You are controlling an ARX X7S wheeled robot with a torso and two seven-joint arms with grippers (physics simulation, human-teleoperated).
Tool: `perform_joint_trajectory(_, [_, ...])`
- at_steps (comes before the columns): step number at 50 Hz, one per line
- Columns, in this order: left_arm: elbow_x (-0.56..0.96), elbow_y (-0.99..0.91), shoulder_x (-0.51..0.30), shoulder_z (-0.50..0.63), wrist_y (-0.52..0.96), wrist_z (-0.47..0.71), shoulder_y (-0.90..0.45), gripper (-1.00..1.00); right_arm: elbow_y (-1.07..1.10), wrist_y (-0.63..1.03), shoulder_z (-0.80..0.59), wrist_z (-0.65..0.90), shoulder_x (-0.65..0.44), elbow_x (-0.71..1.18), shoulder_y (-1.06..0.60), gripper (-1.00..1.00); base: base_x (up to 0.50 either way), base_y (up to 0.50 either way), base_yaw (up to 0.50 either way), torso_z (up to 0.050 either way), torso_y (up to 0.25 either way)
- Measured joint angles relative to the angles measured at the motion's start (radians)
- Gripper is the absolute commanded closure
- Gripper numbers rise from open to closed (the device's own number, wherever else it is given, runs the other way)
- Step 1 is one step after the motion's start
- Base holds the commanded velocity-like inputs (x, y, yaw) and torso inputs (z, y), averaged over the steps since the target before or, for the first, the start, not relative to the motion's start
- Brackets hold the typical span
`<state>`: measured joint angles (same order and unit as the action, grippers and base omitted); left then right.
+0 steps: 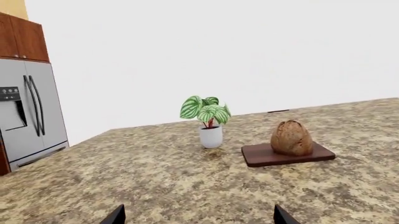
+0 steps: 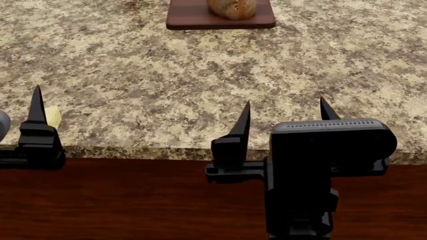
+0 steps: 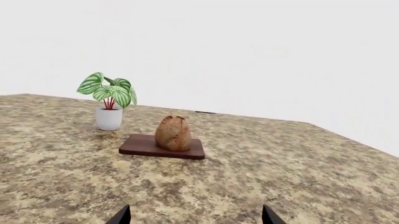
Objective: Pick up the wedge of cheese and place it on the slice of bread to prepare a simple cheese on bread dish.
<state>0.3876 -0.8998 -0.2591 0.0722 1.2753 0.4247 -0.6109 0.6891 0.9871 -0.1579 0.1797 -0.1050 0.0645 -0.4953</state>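
The slice of bread [image 1: 291, 137] [image 3: 173, 133] [image 2: 231, 7] stands on a dark wooden board [image 1: 259, 156] [image 3: 140, 145] [image 2: 193, 20] far across the granite counter. A small pale yellow piece, the wedge of cheese [image 2: 54, 116], shows near the counter's front edge, just right of a finger [image 2: 37, 107] of my left gripper and partly hidden by it. The left gripper [image 1: 199, 217] is open with only counter between its tips. My right gripper [image 2: 285, 114] [image 3: 196, 217] is open too, over the counter's front edge and holding nothing. The cheese shows in neither wrist view.
A potted plant with striped green leaves [image 1: 208, 122] [image 3: 109, 103] stands left of the board. A steel fridge [image 1: 31, 116] and wooden cabinets [image 1: 18, 37] lie beyond the counter's left end. The counter's front edge [image 2: 147, 150] runs under both grippers.
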Motion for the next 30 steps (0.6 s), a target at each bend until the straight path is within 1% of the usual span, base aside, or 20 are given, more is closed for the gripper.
perform_joint_trajectory(8, [0.024, 0.024, 0.004, 0.011, 0.014, 0.021, -0.037, -1.00, 0.030, 0.026, -0.022, 0.011, -0.002, 0.001, -0.011, -1.00, 0.00, 0.00, 0.00, 0.000, 0.000])
perform_joint_trajectory(25, [0.058, 0.046, 0.010, 0.003, 0.010, 0.026, -0.052, -1.00, 0.065, 0.046, -0.038, 0.026, -0.009, 0.016, -0.012, -1.00, 0.00, 0.29, 0.00, 0.000, 0.000])
perform_joint_trajectory(30, [0.062, 0.048, 0.008, 0.003, 0.006, 0.028, -0.051, -1.00, 0.073, 0.046, -0.035, 0.025, -0.011, 0.025, -0.010, -1.00, 0.15, 0.30, 0.00, 0.000, 0.000])
